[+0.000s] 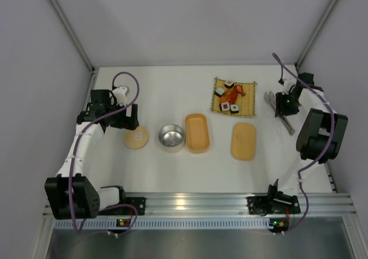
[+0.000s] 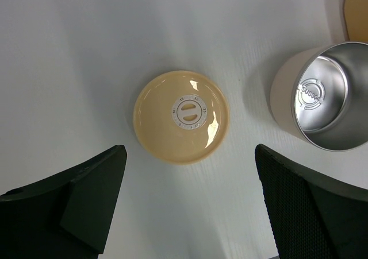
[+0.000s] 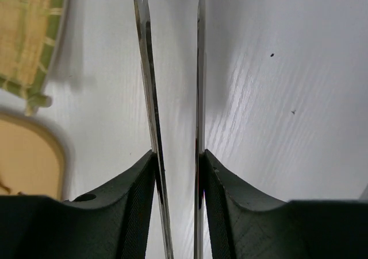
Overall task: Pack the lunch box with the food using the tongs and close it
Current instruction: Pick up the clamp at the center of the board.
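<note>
While your right gripper [image 3: 178, 158] pinches both arms of the tongs [image 3: 146, 75], which are over the table [image 1: 167, 92] right of the food [image 1: 229, 97], gripped and already lifted, raise them further, squarely.

White table [image 1: 172, 167] boxed in by plain pale walls [image 1: 190, 18], aluminium rail [image 1: 201, 203] along its near edge

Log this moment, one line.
left gripper: open above round tan lid | right gripper: closed on slim grey metal tongs | orange-tan oval lunch box: empty
</note>
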`<action>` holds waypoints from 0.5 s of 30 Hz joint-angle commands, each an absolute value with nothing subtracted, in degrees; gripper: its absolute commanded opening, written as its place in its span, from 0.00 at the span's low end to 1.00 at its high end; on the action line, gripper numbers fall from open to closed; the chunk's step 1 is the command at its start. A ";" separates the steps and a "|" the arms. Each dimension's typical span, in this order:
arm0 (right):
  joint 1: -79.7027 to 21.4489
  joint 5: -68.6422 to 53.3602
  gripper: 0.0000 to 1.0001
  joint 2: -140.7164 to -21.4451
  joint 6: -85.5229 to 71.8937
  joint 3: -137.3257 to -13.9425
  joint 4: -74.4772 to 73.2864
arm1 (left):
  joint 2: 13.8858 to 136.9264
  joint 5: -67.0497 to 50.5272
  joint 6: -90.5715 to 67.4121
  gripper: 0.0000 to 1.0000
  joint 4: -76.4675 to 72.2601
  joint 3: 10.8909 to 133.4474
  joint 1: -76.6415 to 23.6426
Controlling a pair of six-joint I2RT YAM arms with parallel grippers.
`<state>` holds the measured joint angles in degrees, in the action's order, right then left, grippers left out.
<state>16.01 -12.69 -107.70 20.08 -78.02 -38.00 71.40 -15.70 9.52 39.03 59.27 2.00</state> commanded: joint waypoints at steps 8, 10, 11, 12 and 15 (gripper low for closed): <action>16.61 -21.18 0.36 -92.38 23.20 -89.29 -53.52 | 66.27 -16.52 8.26 0.98 38.93 61.26 1.93; 16.61 -21.97 0.37 -90.89 23.55 -90.69 -55.19 | 65.74 -16.52 8.17 0.98 39.11 61.17 1.93; 16.61 -22.67 0.37 -90.44 23.99 -91.05 -56.67 | 65.57 -16.44 8.26 0.98 39.20 61.17 1.93; 16.70 -23.02 0.37 -89.74 24.08 -91.66 -57.21 | 65.31 -16.35 8.26 0.98 39.29 61.08 1.93; 16.70 -26.01 0.38 -87.54 24.78 -92.72 -60.11 | 64.95 -16.52 8.26 0.98 39.37 60.82 1.93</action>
